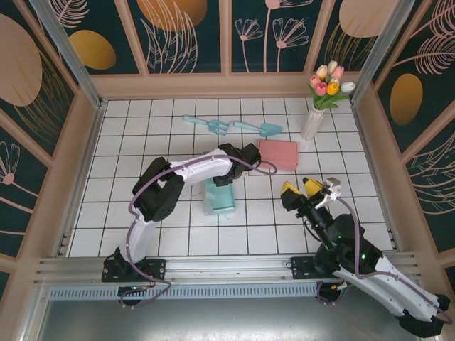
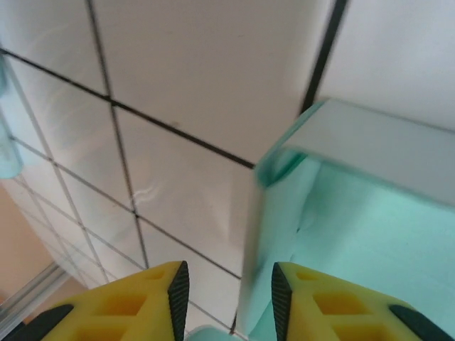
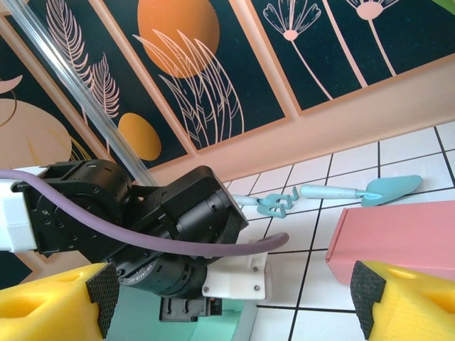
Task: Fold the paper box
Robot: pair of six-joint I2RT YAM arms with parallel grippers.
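Saw from above the left arm arching across the white tiled table and hiding the far end of the work. Found 2 pale blue toys lying near the back, a garden fork and then a trowel, well apart from the arms. Noted a pink box lying flat just right of the left wrist, and a white vase of tulips upright near the back right corner. Spotted the right gripper hanging above the tiles right of centre, touching nothing. Confirmed in the right wrist view its yellow fingers spread wide, with the left arm's black wrist blocking most of the way ahead and the pink box close on the right.

Found the mint paper box at the table's middle, under the left wrist. Made out in the left wrist view 1 thin wall standing up, a flap bent across its top, and the pale green inside open. Saw the left gripper straddling that wall with a narrow gap, not clamped.
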